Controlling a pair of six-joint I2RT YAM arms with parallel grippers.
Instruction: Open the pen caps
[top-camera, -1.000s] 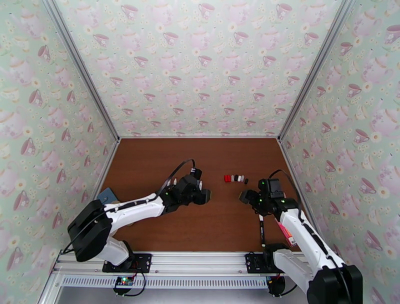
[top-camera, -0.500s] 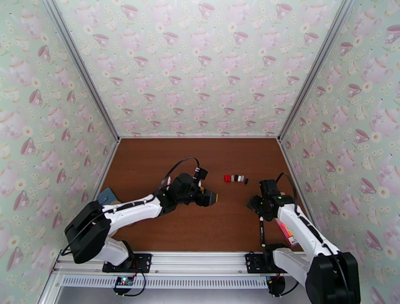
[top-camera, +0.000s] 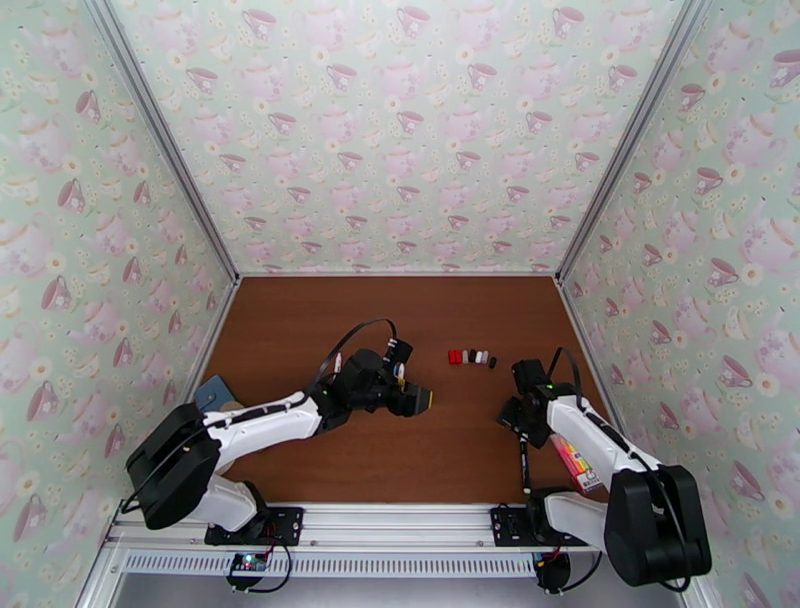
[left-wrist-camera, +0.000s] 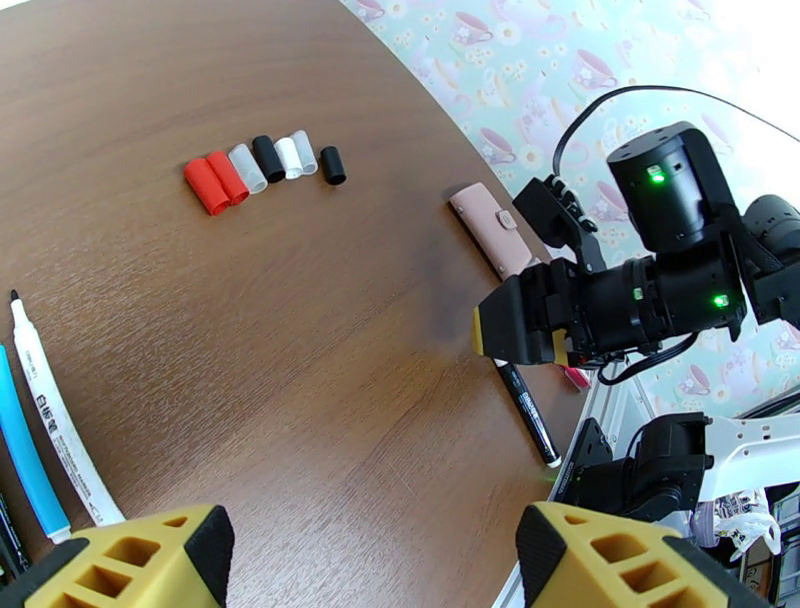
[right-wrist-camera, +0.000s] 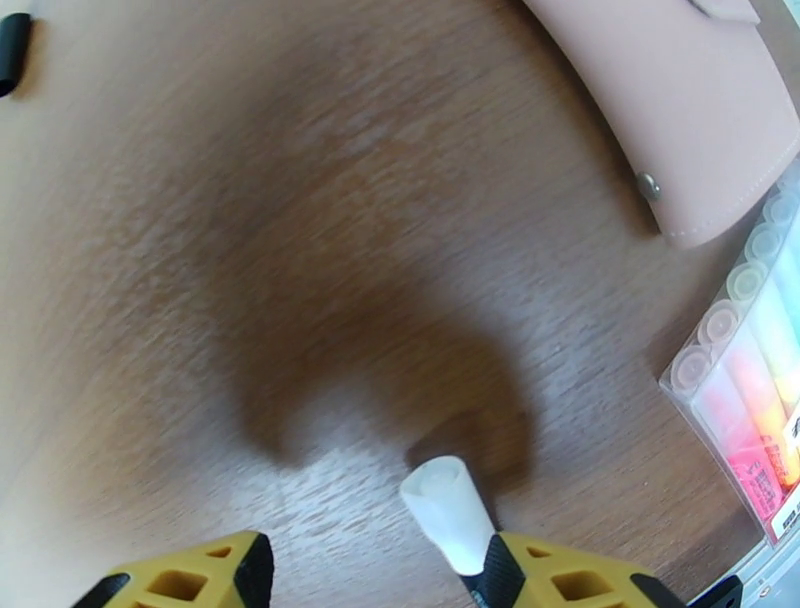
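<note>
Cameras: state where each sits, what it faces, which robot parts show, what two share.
Top external: above and behind, looking down on the table; left arm and right arm.
Left wrist: low, facing pen caps and right gripper; own fingertips.
Right wrist: close over the table and a capped pen; own fingertips.
Shared: pink case, both wrist views.

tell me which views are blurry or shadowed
right wrist view: wood grain smeared, dark shadow on the table by the clear cap; left wrist view: sharp, table edge bowed by the lens; top external view: sharp, evenly lit
</note>
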